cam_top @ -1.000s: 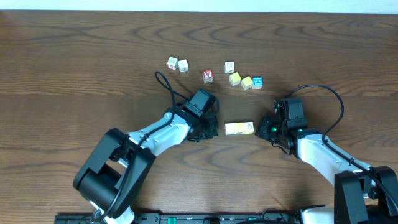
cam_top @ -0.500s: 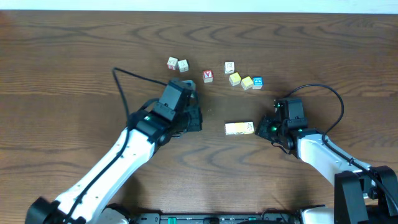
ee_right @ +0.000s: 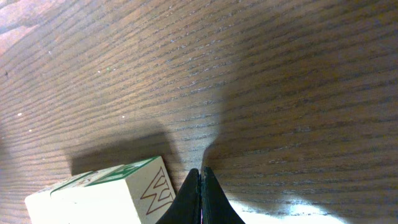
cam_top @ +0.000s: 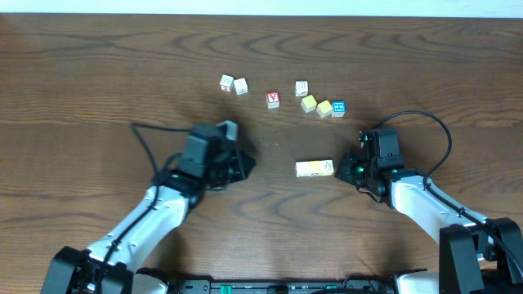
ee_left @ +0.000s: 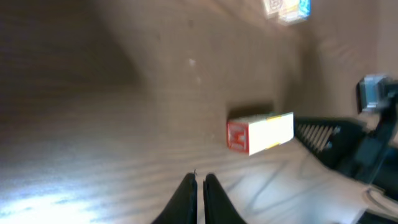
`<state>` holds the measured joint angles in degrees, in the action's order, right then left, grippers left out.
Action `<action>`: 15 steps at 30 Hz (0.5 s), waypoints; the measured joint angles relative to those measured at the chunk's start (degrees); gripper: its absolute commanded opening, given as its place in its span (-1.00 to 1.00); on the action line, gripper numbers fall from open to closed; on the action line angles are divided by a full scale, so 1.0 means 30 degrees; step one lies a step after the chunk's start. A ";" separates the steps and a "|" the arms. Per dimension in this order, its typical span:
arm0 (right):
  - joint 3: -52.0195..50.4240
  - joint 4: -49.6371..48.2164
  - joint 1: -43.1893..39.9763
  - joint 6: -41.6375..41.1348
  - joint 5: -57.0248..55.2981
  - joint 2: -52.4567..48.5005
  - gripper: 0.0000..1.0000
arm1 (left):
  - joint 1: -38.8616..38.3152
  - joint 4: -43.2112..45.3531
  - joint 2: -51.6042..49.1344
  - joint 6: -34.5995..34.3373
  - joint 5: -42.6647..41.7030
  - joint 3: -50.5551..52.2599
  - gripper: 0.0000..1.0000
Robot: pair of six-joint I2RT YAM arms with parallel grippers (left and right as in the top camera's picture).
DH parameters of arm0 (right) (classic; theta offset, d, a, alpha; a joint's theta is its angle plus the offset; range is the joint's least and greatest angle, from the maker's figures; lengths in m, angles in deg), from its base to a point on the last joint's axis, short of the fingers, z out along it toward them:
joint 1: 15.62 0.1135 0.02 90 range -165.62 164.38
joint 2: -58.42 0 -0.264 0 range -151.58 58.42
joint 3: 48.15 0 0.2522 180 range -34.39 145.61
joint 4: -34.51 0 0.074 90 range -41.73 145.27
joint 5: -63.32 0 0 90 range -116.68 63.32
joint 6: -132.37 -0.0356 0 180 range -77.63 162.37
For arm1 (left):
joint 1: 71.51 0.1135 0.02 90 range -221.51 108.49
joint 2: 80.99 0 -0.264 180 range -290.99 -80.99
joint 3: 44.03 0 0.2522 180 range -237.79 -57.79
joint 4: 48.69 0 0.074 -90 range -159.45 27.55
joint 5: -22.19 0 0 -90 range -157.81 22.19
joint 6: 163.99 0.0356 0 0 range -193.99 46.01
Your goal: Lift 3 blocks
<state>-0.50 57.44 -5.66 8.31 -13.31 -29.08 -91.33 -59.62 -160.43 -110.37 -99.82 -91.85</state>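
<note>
Three blocks [cam_top: 315,168] lie end to end as one short row, flat on the bench [cam_top: 98,65], with nothing lifting them. They look like small wooden cubes: light and stiff, with smooth painted faces, so I judge that they will not crush but could slip. Being loose, they can only come up together if pressed from both ends, along the row's line and at mid-height. A push off centre would likely buckle the row at a joint. The places to take hold are the W end [ee_right: 160,190] on the row's right and the red-marked end [ee_left: 236,135] on its left.

The right jaws are pressed together to a single point and hold nothing. That point sits just beside the W end; whether it touches the wood I cannot tell. The right arm [cam_top: 409,196] lies low behind it, roughly in line with the row.

The left jaws are closed to a hairline slit, also empty, and aim at the red-marked end from well apart. The left arm [cam_top: 163,208] is held raised over the bench on that side.

Beyond the row, away from both arms, lie loose cubes, among them a red cube [cam_top: 272,99] and a blue cube [cam_top: 338,107].
</note>
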 measured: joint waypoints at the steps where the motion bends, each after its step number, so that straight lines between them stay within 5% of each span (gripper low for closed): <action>1: 0.0000 -0.0007 0.0000 0.0000 -0.0007 0.0000 -0.98 | 0.0590 0.0627 0.0000 -0.0117 -0.0765 0.0248 -0.85; 8: 0.0000 -0.0255 0.0000 0.0000 0.0007 0.0000 -0.98 | 0.1341 0.2062 -0.0007 -0.0401 -0.4408 0.0488 -0.85; 15: 0.0000 -0.0197 0.0000 0.0000 0.0007 0.0000 -0.98 | -0.1137 0.2834 -0.1712 -0.1836 -0.2987 0.0495 -0.85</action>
<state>-0.50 56.85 -5.66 8.31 -13.29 -29.08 -94.74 -51.12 -165.56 -115.88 -108.78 -90.37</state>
